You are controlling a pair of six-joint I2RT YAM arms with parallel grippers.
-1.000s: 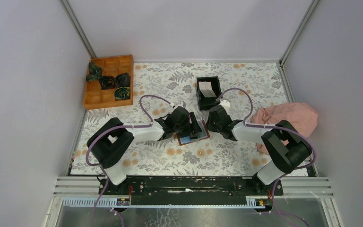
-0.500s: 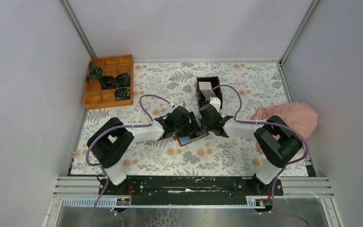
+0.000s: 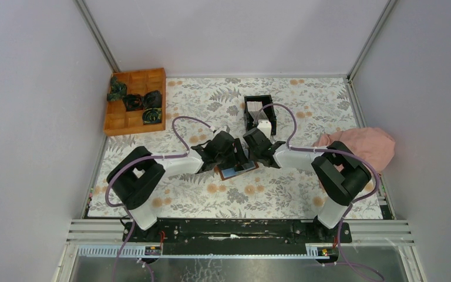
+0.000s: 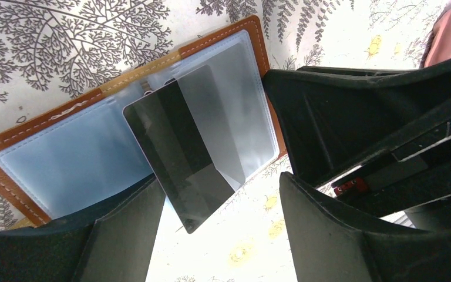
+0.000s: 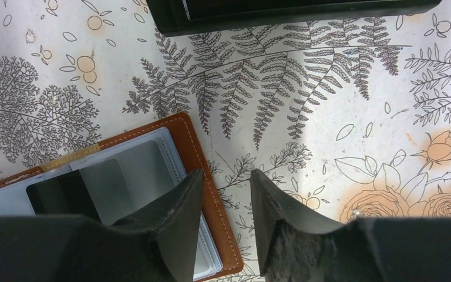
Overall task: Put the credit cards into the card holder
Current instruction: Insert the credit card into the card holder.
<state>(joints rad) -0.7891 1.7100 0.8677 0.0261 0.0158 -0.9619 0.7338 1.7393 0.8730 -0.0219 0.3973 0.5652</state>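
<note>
The card holder [image 3: 235, 172] lies open on the floral mat, brown leather edge [image 4: 253, 35] round clear plastic sleeves. One credit card [image 4: 179, 153], dark in shadow, sits partly inside a sleeve with its lower end sticking out past the edge. My left gripper [image 4: 217, 229] is open above that end, fingers wide apart, touching nothing. My right gripper [image 5: 226, 176] is open with a narrow gap; its left finger [image 5: 179, 211] hangs over the holder's right edge [image 5: 197, 153]. More credit cards [image 3: 253, 108] stand in the black box [image 3: 268, 101].
The black box [image 5: 270, 14] is just behind the right gripper. An orange wooden tray [image 3: 134, 121] with dark green items stands at the back left. A pink cloth [image 3: 361, 145] lies at the right by the right arm's elbow. Walls close in the mat.
My right gripper has turned a little by the card holder's right edge and opened slightly. The holder stayed in about the same place. The left gripper stayed open.
</note>
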